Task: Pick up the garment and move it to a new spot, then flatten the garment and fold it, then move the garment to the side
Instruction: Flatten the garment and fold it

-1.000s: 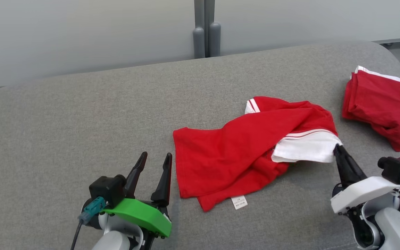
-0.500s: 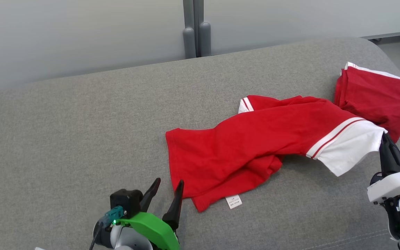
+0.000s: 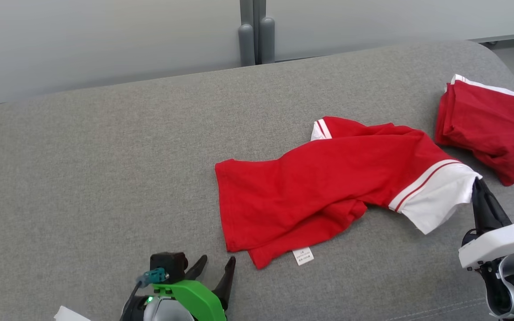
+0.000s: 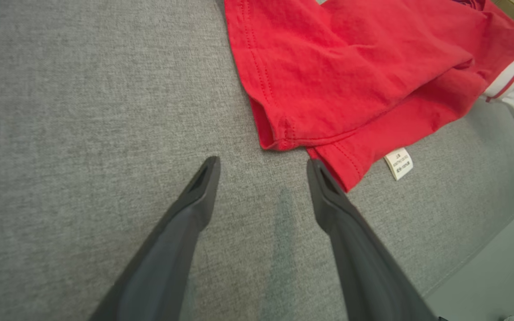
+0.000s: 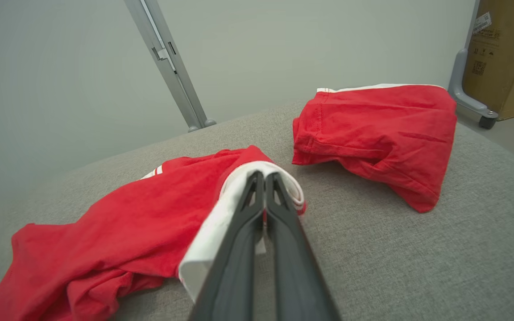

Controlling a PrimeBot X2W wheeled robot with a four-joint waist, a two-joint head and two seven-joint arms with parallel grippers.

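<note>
Right end effector (image 3: 477, 183) clenched on the white sleeve of the garment (image 3: 328, 187); left end effector (image 4: 262, 161) spread, empty, just beside the garment's hem corner

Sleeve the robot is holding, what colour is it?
The sleeve is white, with a thin red stripe near the seam. Head view shows it best.

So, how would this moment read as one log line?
right gripper: shut on red-and-white shirt, at sleeve | left gripper: open, near hem
</note>
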